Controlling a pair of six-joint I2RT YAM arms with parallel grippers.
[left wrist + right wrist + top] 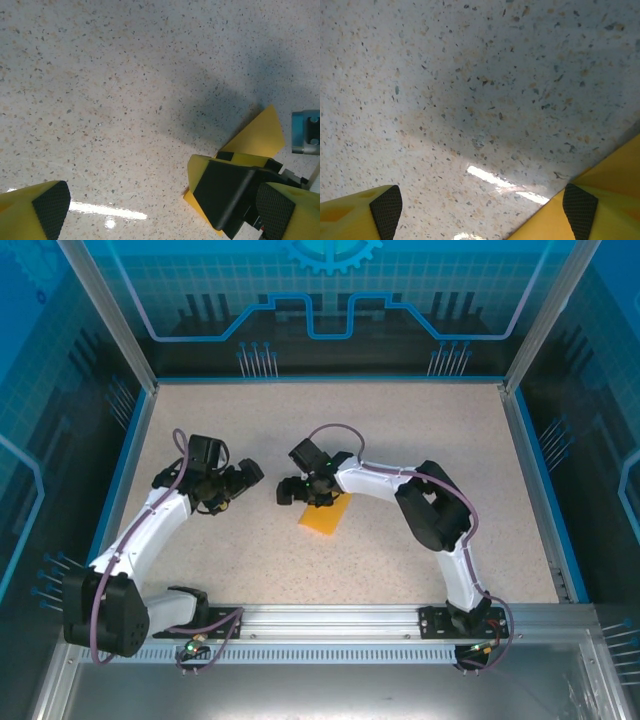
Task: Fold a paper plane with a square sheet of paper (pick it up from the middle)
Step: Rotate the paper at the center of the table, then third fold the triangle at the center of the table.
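Thin, limp orange paper (327, 519) is seen lying mid-worktop (430, 430), at five o'clock of the right claw (480, 207). That and the left claw (155, 210) are spread wide, empty. Gentle mid-sheet pinching is advised.

Orange-yellow paper (325, 520), plain, lying near the middle of the speckled table (450, 440), oblong outline, skewed

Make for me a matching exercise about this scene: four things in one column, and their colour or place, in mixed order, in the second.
1 paper sheet
2 left end effector
3 right end effector
4 table

A speckled beige
B orange-yellow
C open, at the paper's edge
D open, left of the paper, apart from it

Pairs: 1-B, 2-D, 3-C, 4-A
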